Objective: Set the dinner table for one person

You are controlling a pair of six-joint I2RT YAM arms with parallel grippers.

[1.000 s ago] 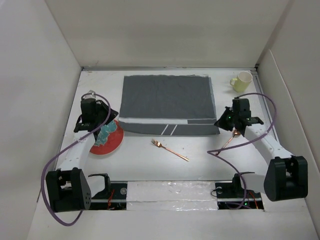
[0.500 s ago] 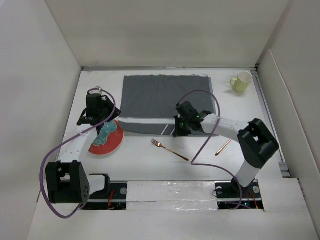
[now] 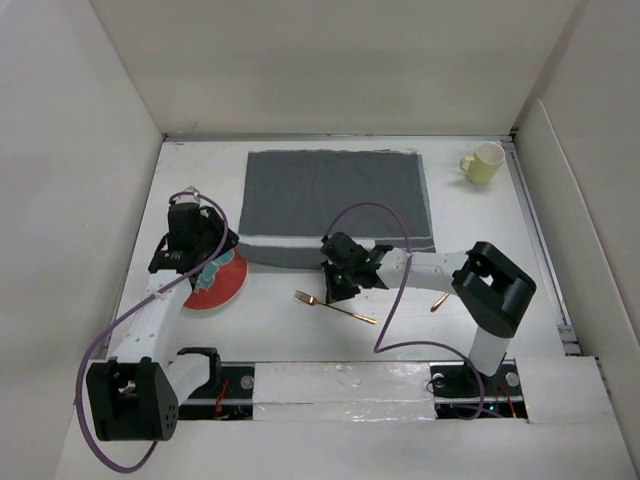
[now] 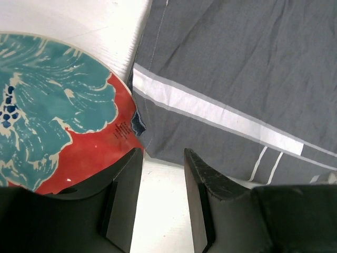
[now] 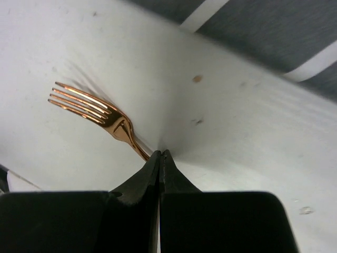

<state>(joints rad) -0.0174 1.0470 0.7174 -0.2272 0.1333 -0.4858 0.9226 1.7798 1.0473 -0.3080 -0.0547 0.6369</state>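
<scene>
Find the left gripper (image 4: 162, 154) at the placemat's (image 4: 237, 68) near left corner, jaws parted around nothing but white dinner table (image 4: 158, 211), with the plate (image 4: 58, 105) just beside one finger, rim meeting the cloth's edge. Find the right gripper (image 5: 159, 154) just off the placemat's near edge, tips pressed fully shut over the fork (image 5: 100, 110) handle (touching or merely above, cannot tell). Beware flicking or scraping the fork across the tabletop by lowering with tips closed. Beware snagging and rucking the cloth while pushing the plate over its hem.
</scene>
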